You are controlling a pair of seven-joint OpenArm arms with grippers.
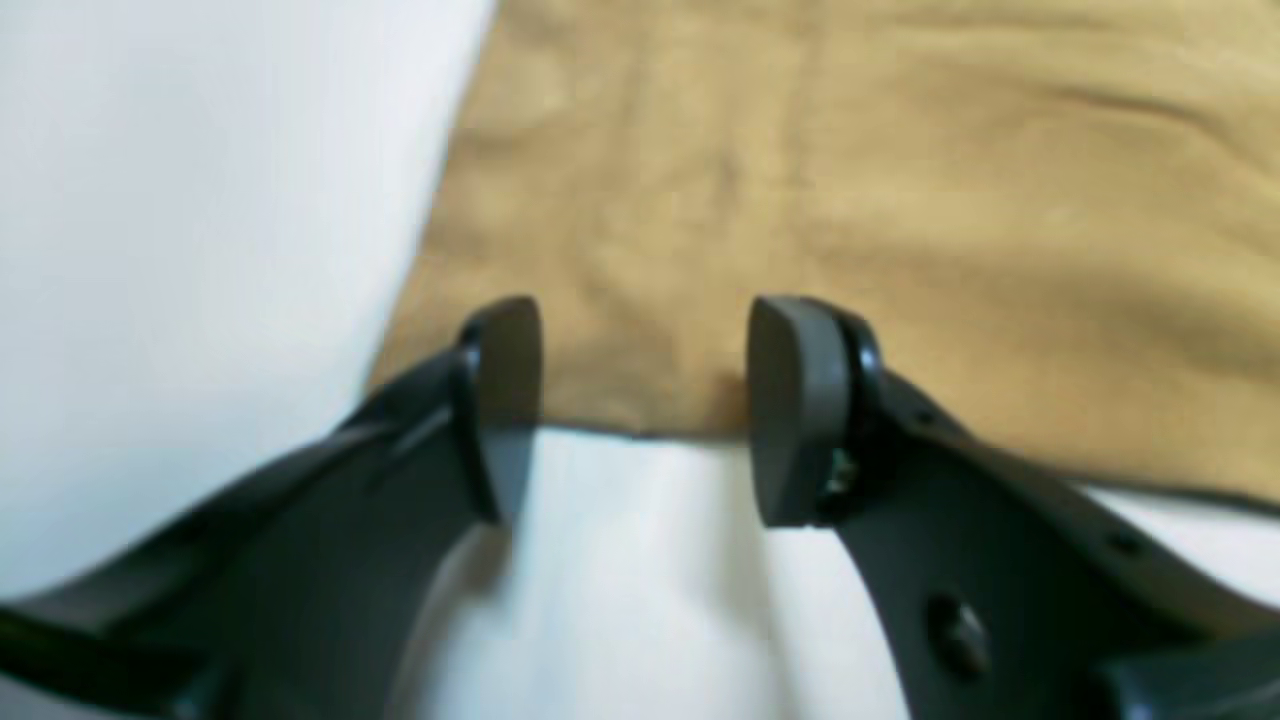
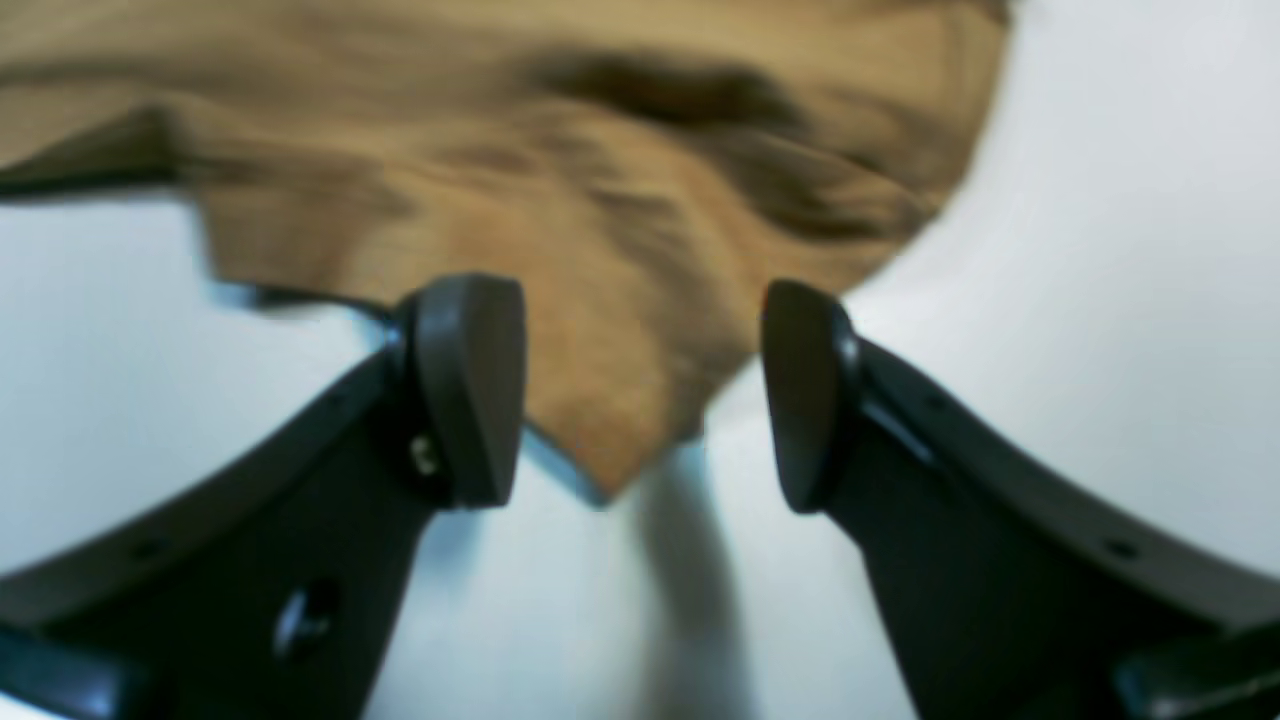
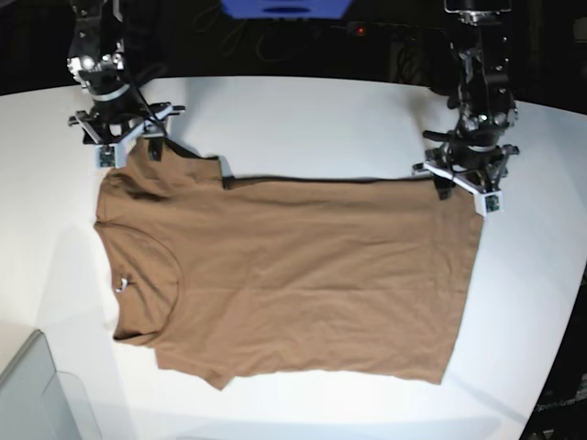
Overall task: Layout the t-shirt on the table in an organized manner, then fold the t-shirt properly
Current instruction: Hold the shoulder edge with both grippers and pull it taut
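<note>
The brown t-shirt (image 3: 293, 275) lies spread flat on the white table (image 3: 303, 110), neck and small white tag (image 3: 120, 282) to the left, hem to the right. My left gripper (image 3: 463, 179) hovers at the far hem corner. Its jaws stand open in the left wrist view (image 1: 645, 410), with the shirt (image 1: 850, 200) edge on the table between the fingertips (image 1: 800, 410), not pinched. My right gripper (image 3: 124, 139) is at the far sleeve. It is open too (image 2: 640, 395), the sleeve (image 2: 600, 300) point lying loose between its pads (image 2: 470, 390).
A grey translucent bin corner (image 3: 37, 394) sits at the front left. The table's curved edge (image 3: 564, 302) runs along the right. Dark background and arm bases (image 3: 477, 37) stand behind the far edge. White tabletop surrounds the shirt on all sides.
</note>
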